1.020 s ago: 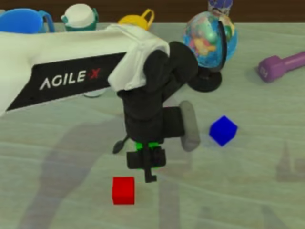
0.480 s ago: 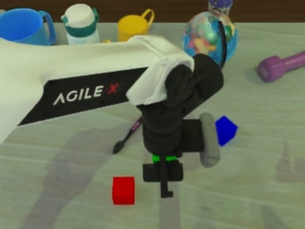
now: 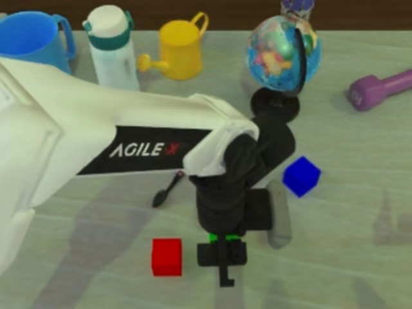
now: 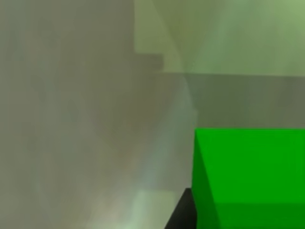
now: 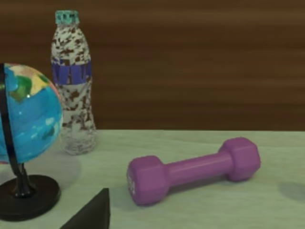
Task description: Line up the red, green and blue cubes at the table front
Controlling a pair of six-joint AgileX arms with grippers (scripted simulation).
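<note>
The red cube [image 3: 167,257] sat on the table [image 3: 347,257] near the front edge. Just to its right, the left gripper [image 3: 222,253] hung low, its fingers closed on the green cube [image 4: 250,176]. Farther right and back lay the blue cube [image 3: 301,176], apart from both. The right arm was out of the top view.

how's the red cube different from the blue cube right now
The red cube is bright red; the blue cube is deep blue. The red cube sits near the table front, left of the left gripper; the blue cube lies farther back, to the gripper's right. The red cube sits square to the table edge; the blue cube is turned at an angle. Both are plain cubes that look alike in size, resting free on the table.
</note>
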